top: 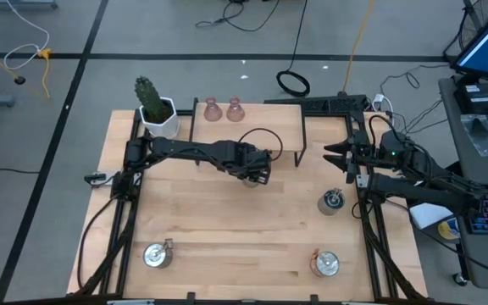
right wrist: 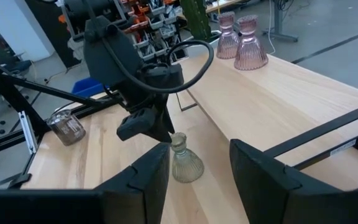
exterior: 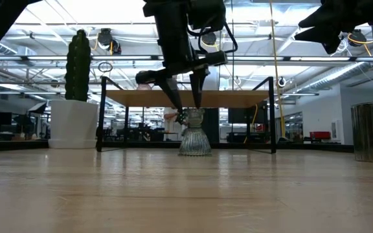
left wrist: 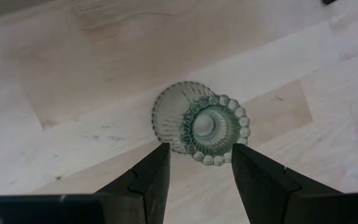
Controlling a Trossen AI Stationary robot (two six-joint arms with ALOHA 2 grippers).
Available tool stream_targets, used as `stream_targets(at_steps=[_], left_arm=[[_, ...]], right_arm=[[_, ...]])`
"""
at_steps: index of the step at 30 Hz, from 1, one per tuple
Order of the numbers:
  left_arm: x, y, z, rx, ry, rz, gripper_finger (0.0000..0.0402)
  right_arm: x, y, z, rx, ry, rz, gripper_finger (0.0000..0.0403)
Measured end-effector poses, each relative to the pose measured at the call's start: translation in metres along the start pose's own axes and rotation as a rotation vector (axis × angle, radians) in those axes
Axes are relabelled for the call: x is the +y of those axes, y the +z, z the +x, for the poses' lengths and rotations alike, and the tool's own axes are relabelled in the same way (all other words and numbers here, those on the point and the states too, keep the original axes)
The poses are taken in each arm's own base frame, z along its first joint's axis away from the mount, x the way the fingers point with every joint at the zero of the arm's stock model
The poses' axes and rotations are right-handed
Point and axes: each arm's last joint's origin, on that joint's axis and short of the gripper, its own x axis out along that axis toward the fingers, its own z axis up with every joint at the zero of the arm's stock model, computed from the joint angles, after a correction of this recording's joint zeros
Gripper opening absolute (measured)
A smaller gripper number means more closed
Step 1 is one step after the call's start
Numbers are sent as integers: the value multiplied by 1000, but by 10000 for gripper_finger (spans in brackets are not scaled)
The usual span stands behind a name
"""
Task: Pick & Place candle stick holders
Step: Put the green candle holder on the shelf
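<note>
The left gripper fills the lower edge of the left wrist view, its two dark fingers parted and framing the beaded top of the olive-green glass holder, which stands on the pale wooden table beneath it. The fingers hover just above the holder's top without clearly pressing it; the low view shows them angled down toward the rim, close to the glass, but contact cannot be confirmed. In the high view, the left arm reaches from the left edge of the table toward the centre of the frame, elbow bent, wrist pointed down over the holder. The right gripper waits at right of centre of the high view, its arm folded near the table's right edge, fingers partly open and holding nothing. Two pale pink glass holders stand side by side on a raised shelf at upper centre. Left of them sits a green cactus in a white pot. One silver round holder rests at right of centre, another at lower left, and a third at lower right, all well apart from each other.
</note>
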Motion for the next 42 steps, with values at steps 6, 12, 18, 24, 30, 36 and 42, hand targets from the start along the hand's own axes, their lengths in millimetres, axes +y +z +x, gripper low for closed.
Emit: stream_targets(at_steps=[6,12,18,24,30,36,42], left_arm=[[-1,0,1,0,-4,-35,170],[3,4,-14,-25,-26,-63,170],[5,8,-19,-57,-31,-81,170],[8,14,-13,-57,-22,-93,170],[11,11,-3,-42,-26,-95,170],[12,7,8,-26,-49,-114,170],[17,3,14,0,-26,-109,167]], right_arm=[[0,0,0,0,0,0,160],[0,0,0,1,0,1,160],[0,0,0,3,-1,1,160],[0,0,0,3,-1,3,160],[0,0,0,3,0,4,160],[0,0,0,2,-1,4,160],[0,0,0,2,-2,5,160]])
